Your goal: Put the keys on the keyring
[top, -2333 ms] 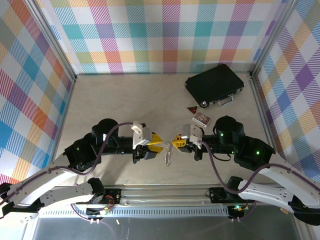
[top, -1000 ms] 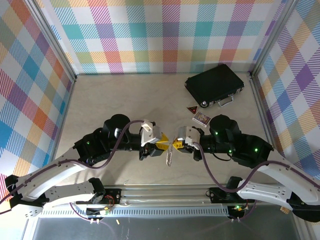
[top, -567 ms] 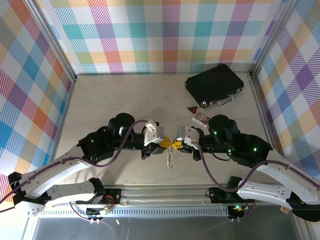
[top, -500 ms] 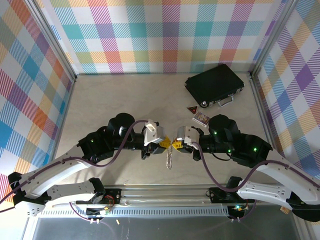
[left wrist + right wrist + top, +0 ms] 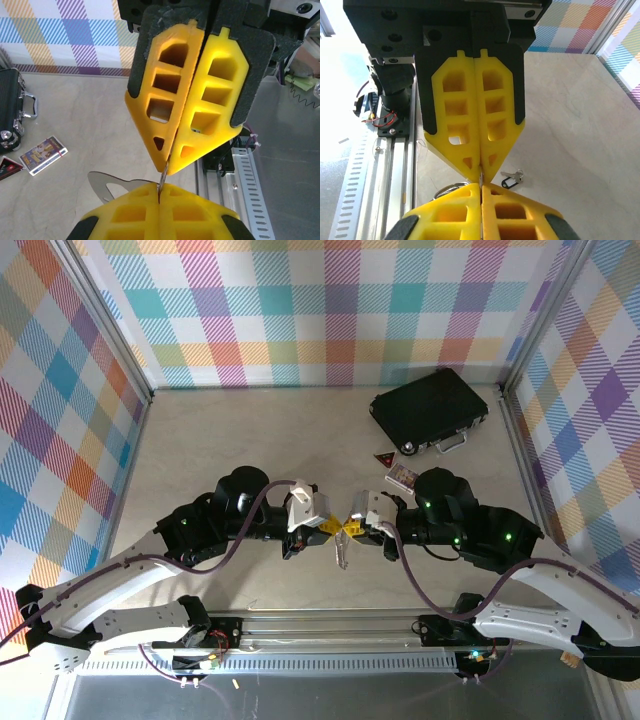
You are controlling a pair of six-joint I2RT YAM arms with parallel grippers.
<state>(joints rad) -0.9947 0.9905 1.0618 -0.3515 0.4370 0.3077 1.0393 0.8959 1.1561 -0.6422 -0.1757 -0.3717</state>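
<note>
The keys [image 5: 342, 554] hang in the middle, close to the near edge of the table [image 5: 250, 440]. They are right under the spot where our two pincers meet tip to tip. Our left pincer [image 5: 326, 527] is squeezed tight on a thin bit of their metal. Our right pincer [image 5: 352, 528] has its fingers close together, but we cannot tell if it grips. If only a thin edge is pinched, the keys could twist or drop. The yellow fingers [image 5: 200, 100] hide the pinch, and we see just part of the keyring [image 5: 447, 189].
</note>
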